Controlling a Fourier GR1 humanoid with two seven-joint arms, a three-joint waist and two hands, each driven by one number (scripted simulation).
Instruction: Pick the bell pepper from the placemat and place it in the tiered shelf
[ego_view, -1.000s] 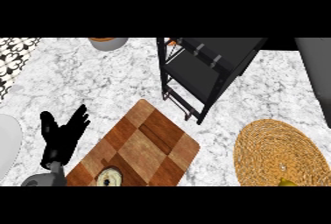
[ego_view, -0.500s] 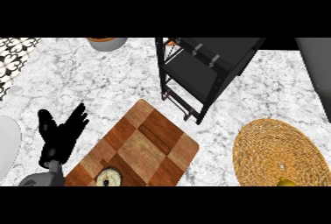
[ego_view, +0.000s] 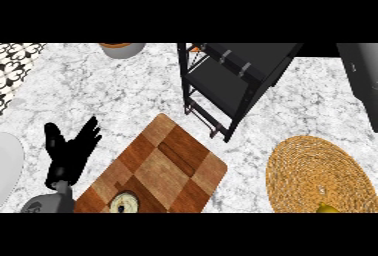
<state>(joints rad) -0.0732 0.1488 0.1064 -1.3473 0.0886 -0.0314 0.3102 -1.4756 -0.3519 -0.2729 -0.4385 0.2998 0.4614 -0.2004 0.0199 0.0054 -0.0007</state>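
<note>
One white-and-grey marbled tabletop (ego_view: 111, 95) carries everything here. On it stands one black tiered metal shelf (ego_view: 229, 80), at the upper middle, its dark tiers seen from above. One round woven straw placemat (ego_view: 314, 172) lies at the lower right, well apart from the shelf's foot. At the placemat's lower edge a small yellow-green shape, probably the bell pepper (ego_view: 327, 209), just peeks into view; most of it is cut off, so its form cannot be made out.

One wooden cutting board with a chequered pattern of light and dark brown squares (ego_view: 159, 167) lies tilted at the lower middle, between the hand and the placemat. One small round cream-coloured object (ego_view: 122, 204) sits on the board's lower end, partly cut off. One pale bowl with an orange-brown inside (ego_view: 122, 48) shows at the upper edge, only in part. A patterned black-and-white tile surface (ego_view: 13, 62) fills the upper left corner, the dark grey right arm reaches in at the upper right, and a pale rounded white shape (ego_view: 9, 170) sits at the left edge.

One hand shows: the black left hand (ego_view: 68, 152), at the lower left on its grey forearm (ego_view: 48, 202). Its fingers are spread and point upward, thumb out to the left; it holds nothing and lies just beside the board's left edge, not touching it as far as the view shows.
</note>
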